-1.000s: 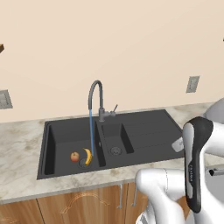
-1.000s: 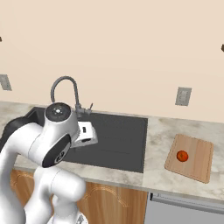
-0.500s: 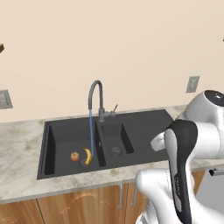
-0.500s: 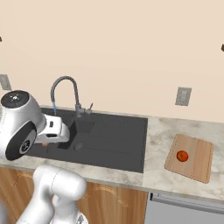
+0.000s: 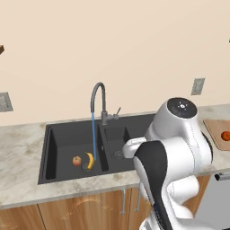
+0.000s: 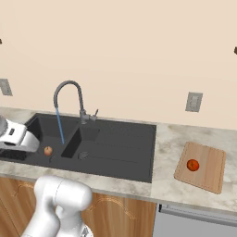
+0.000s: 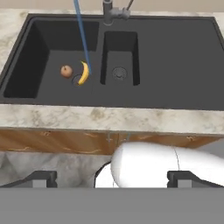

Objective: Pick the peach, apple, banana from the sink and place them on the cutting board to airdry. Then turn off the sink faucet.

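Viewing sink (image 7: 175,65) from my hand camera | jaws spread wide, empty | banana (image 7: 83,72) in large basin beside small reddish fruit (image 7: 66,71), under faucet (image 5: 99,101) stream | one red fruit (image 6: 192,165) on cutting board (image 6: 208,173)

Arm raised — tool (image 7: 112,178) jaws spread wide, empty.
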